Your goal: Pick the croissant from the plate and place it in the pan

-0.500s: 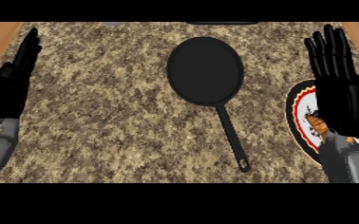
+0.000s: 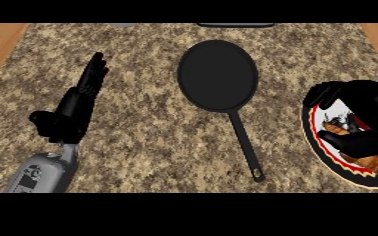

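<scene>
The black pan (image 2: 218,75) lies in the middle of the speckled counter, with its handle (image 2: 247,150) pointing toward me. At the right edge sits a plate (image 2: 345,172) with a black and red rim. On it lies the brown croissant (image 2: 336,128), mostly covered. My right hand (image 2: 359,105) is down over the plate, its fingers and thumb curled over the croissant. My left hand (image 2: 80,102) rests on the left side of the counter, open with straight fingers pointing away from me, well clear of the pan.
A dark flat object (image 2: 235,25) and a grey one (image 2: 122,25) peek in at the counter's far edge. Wooden surfaces (image 2: 10,36) show past the counter's upper corners. Bare counter (image 2: 148,130) lies between my left hand and the pan.
My right hand has dropped from an upright open pose onto the plate and curled over the croissant. My left hand has shifted from the left edge inward over the counter.
</scene>
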{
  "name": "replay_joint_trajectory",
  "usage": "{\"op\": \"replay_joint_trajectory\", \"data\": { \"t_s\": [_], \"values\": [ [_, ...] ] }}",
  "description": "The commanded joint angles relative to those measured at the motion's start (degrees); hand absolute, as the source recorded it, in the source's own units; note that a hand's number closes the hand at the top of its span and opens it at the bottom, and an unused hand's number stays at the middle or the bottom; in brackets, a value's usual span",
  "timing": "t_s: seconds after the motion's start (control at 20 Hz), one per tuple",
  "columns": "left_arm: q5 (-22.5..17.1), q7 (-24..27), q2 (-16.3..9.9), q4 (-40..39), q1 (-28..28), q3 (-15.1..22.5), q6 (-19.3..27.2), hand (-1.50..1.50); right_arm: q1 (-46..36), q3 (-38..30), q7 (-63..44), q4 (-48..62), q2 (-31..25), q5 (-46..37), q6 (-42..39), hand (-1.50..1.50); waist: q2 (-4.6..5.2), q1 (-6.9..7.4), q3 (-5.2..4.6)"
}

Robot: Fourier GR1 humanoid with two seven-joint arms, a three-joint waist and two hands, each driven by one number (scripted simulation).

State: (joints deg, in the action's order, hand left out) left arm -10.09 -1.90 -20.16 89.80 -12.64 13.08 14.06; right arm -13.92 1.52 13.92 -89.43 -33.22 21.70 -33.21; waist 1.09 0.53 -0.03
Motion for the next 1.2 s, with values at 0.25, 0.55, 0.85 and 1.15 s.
{"op": "replay_joint_trajectory", "data": {
  "t_s": [0.25, 0.55, 0.85, 1.15],
  "values": [
    [-2.2, 5.7, 6.2, 2.1, 5.5, 4.7, -2.0, 0.00, -0.3, -8.3, 17.4, 12.8, -18.8, -3.3, -26.3, -1.50, -0.20, 1.24, 0.58],
    [-1.2, 8.0, 7.3, -0.7, 6.1, 5.5, -2.2, 0.00, -3.0, -5.8, 21.6, 10.7, -24.6, -10.7, -27.2, -1.50, -0.10, 1.69, 0.50],
    [-1.1, 8.1, 8.3, -1.5, 4.5, 5.4, -2.2, 0.00, -3.3, 3.0, 25.5, 3.0, -27.6, -23.3, -20.0, -1.50, -0.10, 1.80, 0.45],
    [-0.5, 9.0, 7.3, -0.7, 6.5, 5.9, -3.1, 0.00, -1.2, 14.9, 30.6, -3.9, -32.8, -40.3, -7.7, -1.50, -0.33, 2.55, 0.42]
  ]
}}
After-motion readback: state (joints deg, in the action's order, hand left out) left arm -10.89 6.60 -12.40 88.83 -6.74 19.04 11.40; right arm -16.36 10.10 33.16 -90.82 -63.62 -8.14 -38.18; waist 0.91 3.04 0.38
